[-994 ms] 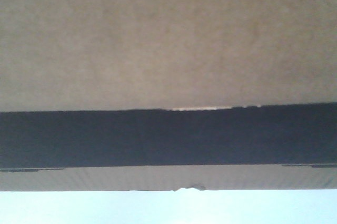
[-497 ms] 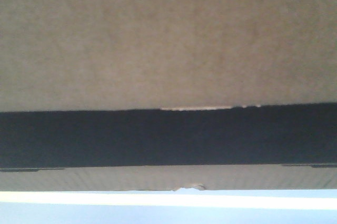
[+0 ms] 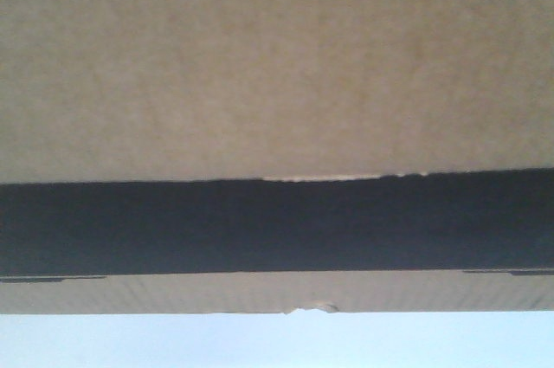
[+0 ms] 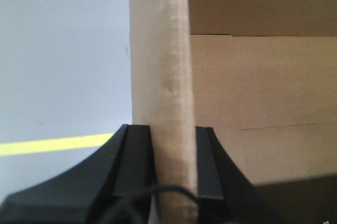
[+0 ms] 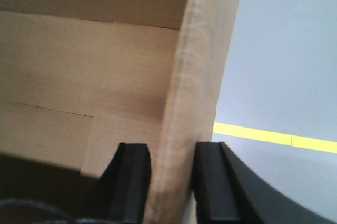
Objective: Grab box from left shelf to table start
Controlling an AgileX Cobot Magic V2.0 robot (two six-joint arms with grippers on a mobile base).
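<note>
The brown cardboard box (image 3: 277,65) fills the front view, with its black printed band (image 3: 277,225) across the lower part. A pale light-blue strip, which looks like the table (image 3: 277,342), shows under the box's lower edge. In the left wrist view my left gripper (image 4: 171,127) is shut on an upright cardboard wall of the box (image 4: 160,50). In the right wrist view my right gripper (image 5: 171,145) is shut on the opposite wall of the box (image 5: 205,50). The inside of the box shows beside each wall. The left shelf is out of view.
Grey floor with a yellow line lies beyond the box in the left wrist view (image 4: 52,145) and in the right wrist view (image 5: 274,137). The box blocks nearly all of the front view.
The box keeps the same place in the front view. A bright white strip crossed the pale area under the box half a second ago and is gone now.
</note>
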